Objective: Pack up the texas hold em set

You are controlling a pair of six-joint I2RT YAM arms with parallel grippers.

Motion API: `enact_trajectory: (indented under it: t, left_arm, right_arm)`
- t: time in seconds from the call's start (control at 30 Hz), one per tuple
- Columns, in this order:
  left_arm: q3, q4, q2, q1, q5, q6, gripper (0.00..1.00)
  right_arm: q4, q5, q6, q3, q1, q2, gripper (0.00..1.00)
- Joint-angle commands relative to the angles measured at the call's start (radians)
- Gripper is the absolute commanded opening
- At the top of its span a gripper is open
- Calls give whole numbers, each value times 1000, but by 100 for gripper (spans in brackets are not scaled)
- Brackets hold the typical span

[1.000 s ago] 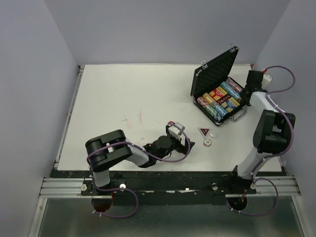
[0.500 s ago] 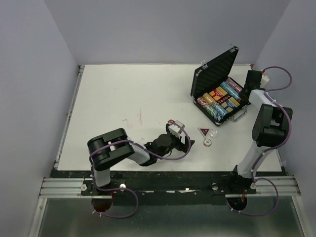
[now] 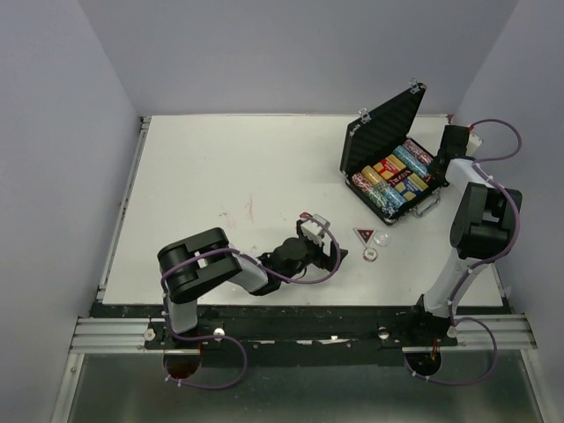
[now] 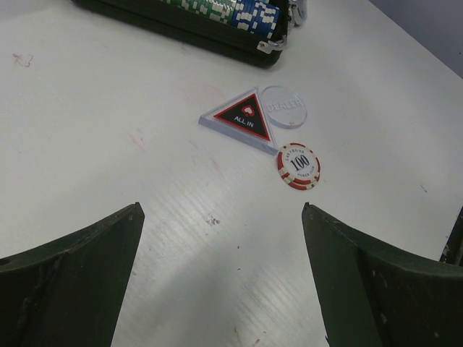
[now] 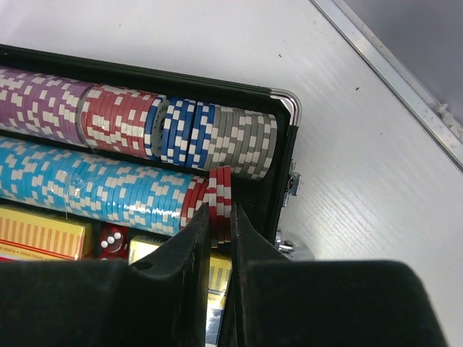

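Packing well advanced: case (image 3: 388,132) open, chip rows (image 5: 108,188) seated. At one row's end, right gripper (image 5: 221,217) pinches red chips (image 5: 221,189); left gripper (image 4: 221,210) gapes empty. Unpacked on desk (image 3: 220,159): marker (image 4: 242,119), disc (image 4: 283,107), loose chip (image 4: 298,165).

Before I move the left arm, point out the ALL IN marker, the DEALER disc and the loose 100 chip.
ALL IN marker (image 4: 243,120): left wrist view, black centre face.
DEALER disc (image 4: 285,108): left wrist view, clear middle.
100 chip (image 4: 298,165): left wrist view, white centre label.

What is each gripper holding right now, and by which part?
Right gripper pinches a few red chips by their outer faces, inside the case. Left gripper is open, holding nothing.
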Motion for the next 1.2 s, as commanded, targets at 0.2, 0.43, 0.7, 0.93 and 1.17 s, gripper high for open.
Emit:
enact_trajectory:
  t: [0.2, 0.43, 0.7, 0.93, 1.17]
  left_arm:
    - [20, 33, 23, 10, 38, -16, 99]
    - [18, 37, 28, 13, 44, -21, 99]
    - [21, 37, 31, 16, 50, -24, 99]
    - [20, 42, 31, 16, 50, -24, 99]
    - [18, 45, 31, 16, 50, -21, 99]
  right_arm:
    - [-18, -80, 18, 33, 3, 7, 29]
    - [-22, -75, 17, 28, 3, -3, 31]
    - [-22, -69, 17, 11, 3, -26, 37]
    - [-24, -64, 12, 10, 3, -30, 41]
    - [-28, -61, 12, 10, 3, -43, 46]
